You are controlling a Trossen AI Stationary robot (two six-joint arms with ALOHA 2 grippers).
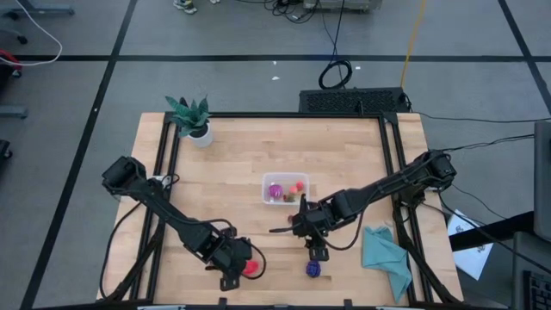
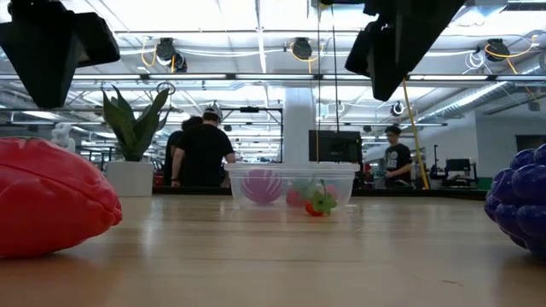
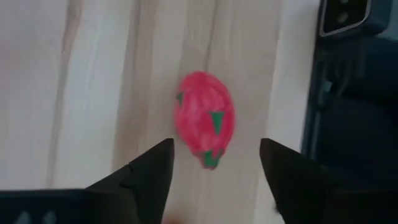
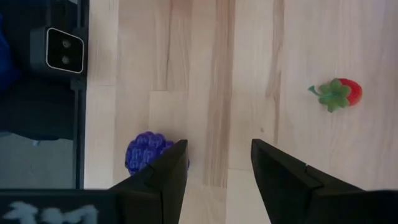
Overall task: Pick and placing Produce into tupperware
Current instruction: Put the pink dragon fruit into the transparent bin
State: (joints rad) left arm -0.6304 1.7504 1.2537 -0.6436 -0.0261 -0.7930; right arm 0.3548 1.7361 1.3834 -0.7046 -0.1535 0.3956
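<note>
Your left gripper [image 3: 211, 171] hangs above the big red fruit [image 3: 205, 121] near the table's front edge, jaws spread with nothing between them; that fruit lies free on the wood, and I judge it a light, hollow toy with a bumpy, rounded skin that may roll, so take it across its shorter width at the middle and close gently. Your right gripper [image 4: 219, 168] hovers over bare table, jaws parted and empty; the dark purple cluster [image 4: 148, 152] sits just beside one finger, and its knobbly surface should give a fair hold if you centre over it first. A small strawberry [image 4: 339, 93] with a green leafy top lies loose on the table just in front of the tupperware [image 1: 267, 182]; it looks tiny and light, easily nudged away, so pinch the red body rather than the leaves. The clear tupperware near the table's middle already holds the magenta ball [image 1: 275, 190] and at least one small red piece [image 1: 297, 185]; room looks left for more.
</note>
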